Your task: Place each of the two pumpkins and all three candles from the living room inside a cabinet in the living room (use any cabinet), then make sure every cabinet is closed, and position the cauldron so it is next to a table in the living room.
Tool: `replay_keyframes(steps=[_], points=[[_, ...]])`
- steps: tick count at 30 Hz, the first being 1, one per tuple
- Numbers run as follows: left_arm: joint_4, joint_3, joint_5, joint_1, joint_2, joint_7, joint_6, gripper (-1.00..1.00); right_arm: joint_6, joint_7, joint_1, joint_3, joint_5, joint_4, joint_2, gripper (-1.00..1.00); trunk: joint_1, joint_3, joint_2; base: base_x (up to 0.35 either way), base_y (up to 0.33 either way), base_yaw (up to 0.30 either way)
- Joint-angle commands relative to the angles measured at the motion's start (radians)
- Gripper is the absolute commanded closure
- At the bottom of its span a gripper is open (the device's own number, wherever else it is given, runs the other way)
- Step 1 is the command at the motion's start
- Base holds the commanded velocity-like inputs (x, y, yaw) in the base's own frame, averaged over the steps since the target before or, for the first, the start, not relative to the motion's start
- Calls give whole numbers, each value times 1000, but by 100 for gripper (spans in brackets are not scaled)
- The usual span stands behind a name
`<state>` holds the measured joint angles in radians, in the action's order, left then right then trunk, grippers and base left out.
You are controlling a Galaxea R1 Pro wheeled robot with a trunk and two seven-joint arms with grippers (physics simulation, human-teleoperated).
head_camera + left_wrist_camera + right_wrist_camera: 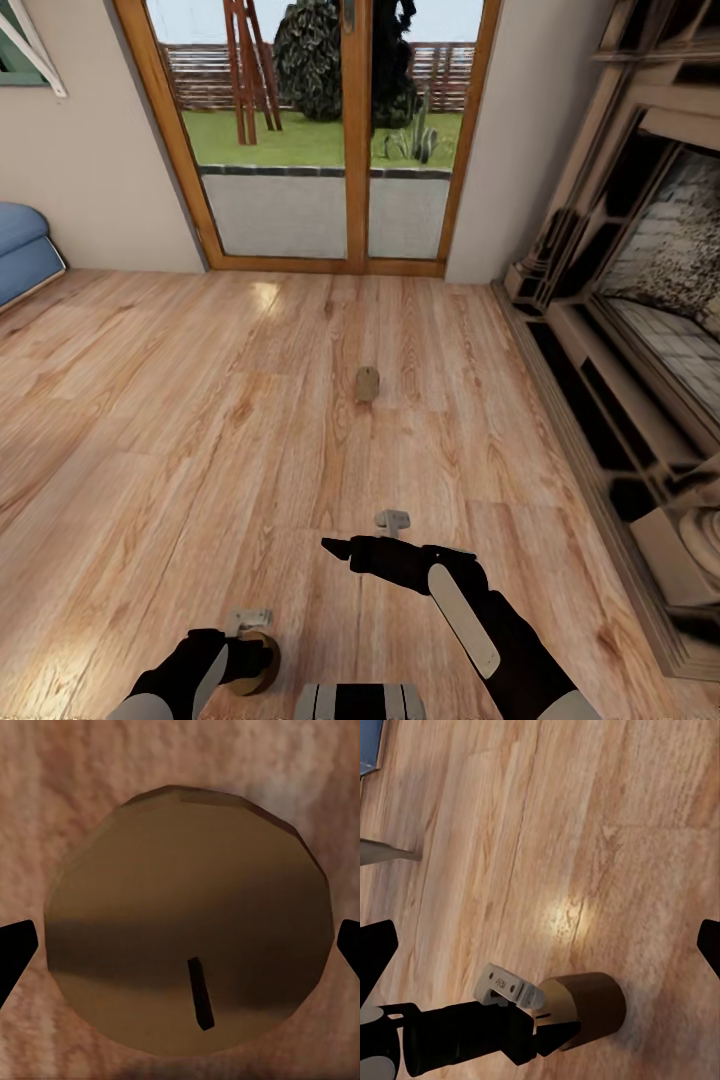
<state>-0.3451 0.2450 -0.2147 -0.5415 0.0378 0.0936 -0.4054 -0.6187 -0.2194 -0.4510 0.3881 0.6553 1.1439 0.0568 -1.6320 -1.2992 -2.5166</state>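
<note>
One stubby beige candle (367, 383) stands alone on the wooden floor ahead, well beyond both arms. Another candle (265, 670) sits on the floor at the bottom left, and my left gripper (252, 660) hangs over it with a finger on each side. In the left wrist view that candle (187, 915) shows its flat top and dark wick, with the black fingertips (15, 949) at its two flanks, open. The right wrist view shows the same candle (589, 1009) under my left gripper (547, 1035). My right gripper (335, 548) hovers open above bare floor.
A glass patio door (320, 130) with a wooden frame closes the far wall. A stone fireplace surround (620, 330) with a stepped hearth runs along the right. A blue sofa corner (25, 250) sits at the far left. Open floor lies between.
</note>
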Motion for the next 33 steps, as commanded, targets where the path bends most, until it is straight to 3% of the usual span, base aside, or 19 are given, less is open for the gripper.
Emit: replay_keyframes(steps=[1, 8, 31, 32, 33], points=[[0, 0, 0, 0, 0, 0, 0, -100, 0, 0, 0, 0, 0, 0, 0, -100, 0, 0, 0, 2, 0, 0], [0, 0, 0, 0, 0, 0, 0, -100, 0, 0, 0, 0, 0, 0, 0, -100, -1, -12, -1, 0, 0, 0], [0, 0, 1, 0, 0, 0, -1, -100, 0, 0, 0, 0, 0, 0, 0, -100, -1, -12, -1, 0, 0, 0], [0, 0, 1, 0, 0, 0, -1, 100, 0, 0, 0, 0, 0, 0, 0, -100, -1, -12, -1, 0, 0, 0], [0, 0, 1, 0, 0, 0, -1, 100, 0, 0, 0, 0, 0, 0, 0, -100, -1, -12, -1, 0, 0, 0]])
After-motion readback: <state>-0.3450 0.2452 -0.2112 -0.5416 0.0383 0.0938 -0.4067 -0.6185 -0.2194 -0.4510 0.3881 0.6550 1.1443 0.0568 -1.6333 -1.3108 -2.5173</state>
